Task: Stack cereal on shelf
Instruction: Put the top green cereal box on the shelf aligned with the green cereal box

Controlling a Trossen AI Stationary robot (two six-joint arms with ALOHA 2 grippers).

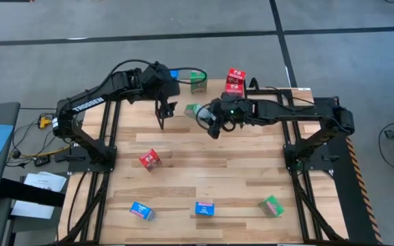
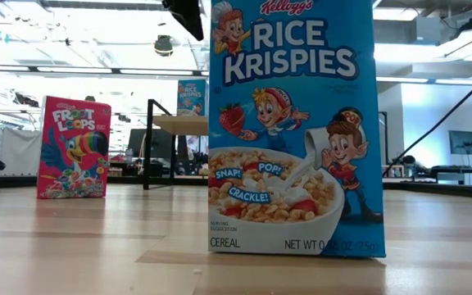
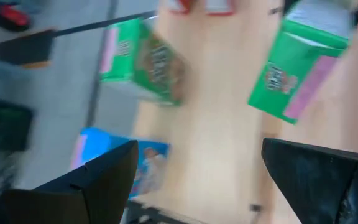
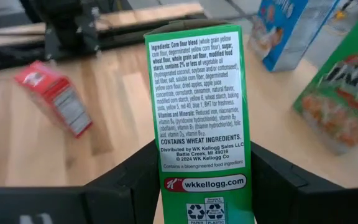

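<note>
My right gripper [image 4: 201, 186] is shut on a green cereal box [image 4: 197, 112], which it carries above the table's far middle [image 1: 193, 109], just short of the shelf [image 2: 179, 124]. On the shelf stand a blue box [image 1: 174, 75], a green box [image 1: 198, 82] and two red boxes [image 1: 235, 80]. My left gripper [image 1: 166, 116] hangs open beside the held box, toward the table's left, with nothing between its fingers [image 3: 86, 186]. On the table lie a red box [image 1: 149, 159], two blue boxes [image 1: 141, 210] [image 1: 204, 208] and a green box [image 1: 271, 206]. My right gripper pinches the green box between its two fingers [image 4: 123, 180], one on each wide face, near the end with the recycling marks [image 4: 207, 211]. The fingers come slanting down from the table's right. The narrow ingredients panel faces the wrist, and the box is lifted clear of the table.
In the low view a blue Rice Krispies box [image 2: 293, 123] stands close to the camera and a red Froot Loops box [image 2: 74, 147] farther left. The table's middle [image 1: 211, 171] is bare wood. Both arms crowd the far middle in front of the shelf.
</note>
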